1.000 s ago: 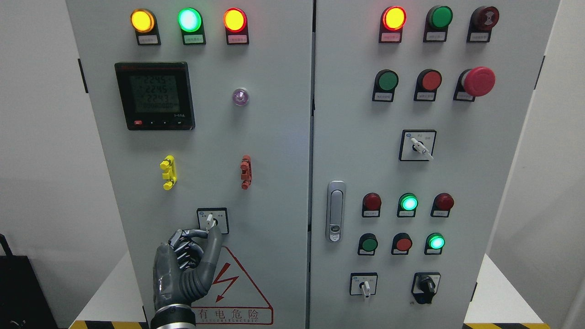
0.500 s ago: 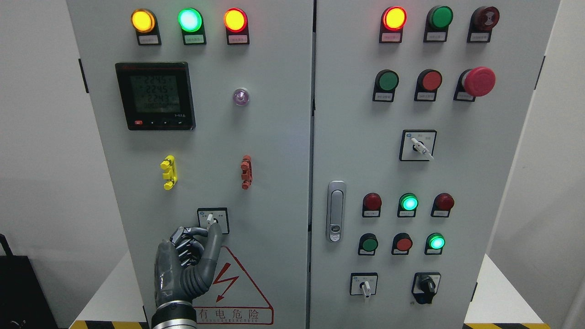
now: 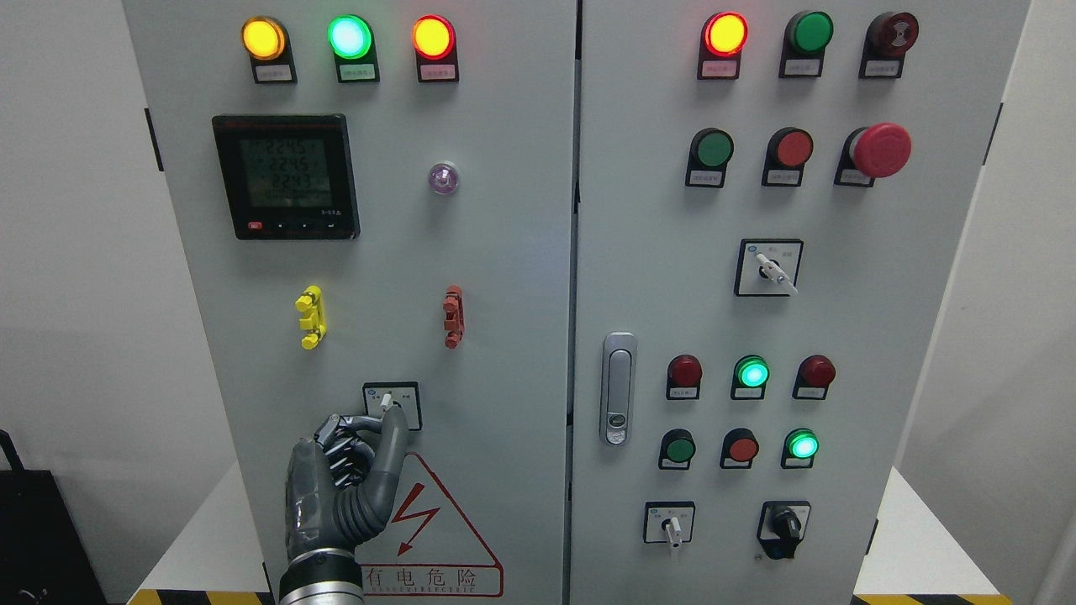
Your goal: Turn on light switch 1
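1. The left hand (image 3: pixel 340 491) enters at the lower left of the frame and is raised against the left door of the grey control cabinet (image 3: pixel 504 252).
2. Its fingers are curled. The thumb (image 3: pixel 388 458) and a bent finger (image 3: pixel 357 423) meet at the white lever of the rotary switch (image 3: pixel 391 405), pinching it from below.
3. This switch sits in a black-framed square plate at the lower centre of the left door, directly above the red triangular warning sign (image 3: pixel 424 525). The lever points upward with a slight lean to the left.
4. Above the switch, a yellow clip (image 3: pixel 309 317) and a red clip (image 3: pixel 452 316) are mounted on the door to the left and to the right respectively.
5. A digital meter (image 3: pixel 286 176) with a lit display occupies the upper left of the door. Three lit indicator lamps stand in a row above it.
6. The right door carries further lamps, buttons, a red mushroom button (image 3: pixel 879 149) and a door handle (image 3: pixel 618 388).
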Controlling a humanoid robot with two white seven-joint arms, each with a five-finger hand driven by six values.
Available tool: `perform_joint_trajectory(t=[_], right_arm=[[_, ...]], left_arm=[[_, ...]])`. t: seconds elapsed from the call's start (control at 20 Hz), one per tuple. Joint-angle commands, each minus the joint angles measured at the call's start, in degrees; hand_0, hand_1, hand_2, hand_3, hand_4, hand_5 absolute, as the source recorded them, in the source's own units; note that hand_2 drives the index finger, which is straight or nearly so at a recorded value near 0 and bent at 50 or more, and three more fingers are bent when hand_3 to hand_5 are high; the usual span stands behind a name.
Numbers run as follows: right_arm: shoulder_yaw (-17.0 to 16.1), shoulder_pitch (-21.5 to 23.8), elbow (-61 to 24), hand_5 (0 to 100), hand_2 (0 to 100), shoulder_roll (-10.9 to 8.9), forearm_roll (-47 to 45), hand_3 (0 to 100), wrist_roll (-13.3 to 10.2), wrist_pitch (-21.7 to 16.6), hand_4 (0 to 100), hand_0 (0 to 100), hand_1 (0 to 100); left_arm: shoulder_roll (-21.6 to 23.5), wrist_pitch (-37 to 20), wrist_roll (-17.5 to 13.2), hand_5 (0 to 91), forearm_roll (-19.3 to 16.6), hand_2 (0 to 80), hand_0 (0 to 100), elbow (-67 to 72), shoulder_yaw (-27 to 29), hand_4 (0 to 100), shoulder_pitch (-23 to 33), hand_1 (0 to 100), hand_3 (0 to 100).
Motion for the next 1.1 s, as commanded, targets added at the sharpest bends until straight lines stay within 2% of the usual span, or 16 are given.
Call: perform_joint_trajectory(t=[0.0,0.35,1.05], right_arm=[[0.00,0.00,-0.01,0,0,0.00,0.01,0,0.06,-0.03,0,5,0],[0.00,0.00,-0.01,0,0,0.00,0.01,0,-0.03,-0.03,0,5,0],[0.00,0.00,-0.01,0,0,0.00,-0.08,0,0.06,-0.03,0,5,0]], left_arm=[[0.01,0.13,-0.03,84.8,-0.06,56.3,29,0.03,-0.05,94,-0.12,42,96],[0.01,0.22,-0.03,85.0,-0.33,57.0,18,0.21,-0.14,95,-0.30,41,97],[-0.08,1.36,-0.03,85.3,-1.56,57.6,14,1.00,-0.14,95,-1.44,48,97]])
